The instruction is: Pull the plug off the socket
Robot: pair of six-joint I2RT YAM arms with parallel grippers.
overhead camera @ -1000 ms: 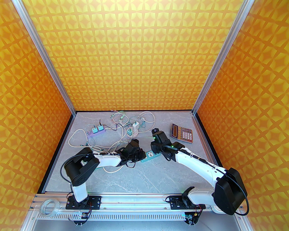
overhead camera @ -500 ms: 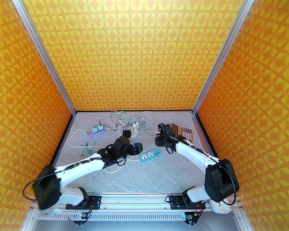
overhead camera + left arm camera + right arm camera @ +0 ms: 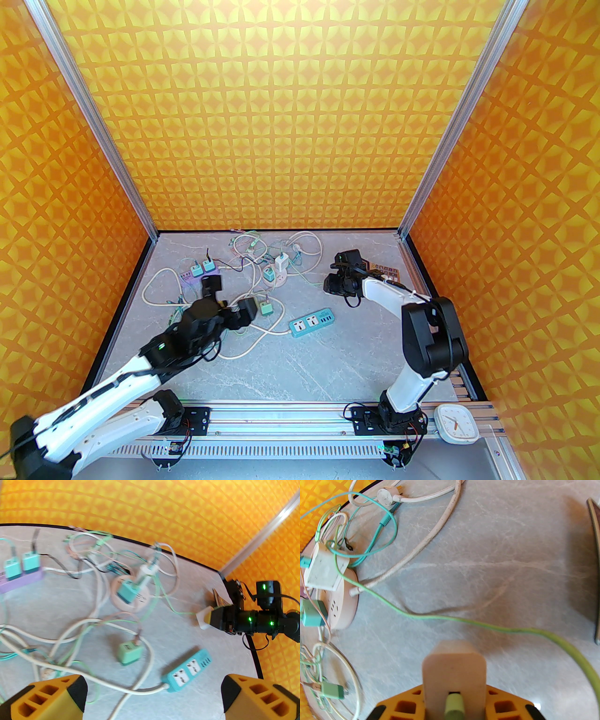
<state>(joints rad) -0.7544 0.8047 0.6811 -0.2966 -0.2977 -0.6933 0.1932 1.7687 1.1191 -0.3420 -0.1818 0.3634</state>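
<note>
1. The left gripper [image 3: 230, 295] is wide open and holds nothing. It hangs over the messy cables [image 3: 243, 344].
2. A little green plug [image 3: 266, 309] lies on the table [image 3: 328, 365], just beside one left finger.
3. The blue socket strip [image 3: 311, 322] lies flat near the middle of the table, apart from both grippers.
4. The right gripper [image 3: 331, 284] is closed on a white plug [image 3: 454, 667], up off the table.
5. A green cable [image 3: 511, 630] is stuck in the white plug and runs toward the round pink socket [image 3: 343, 601].
6. A calculator [image 3: 386, 272] lies behind the right arm.
</note>
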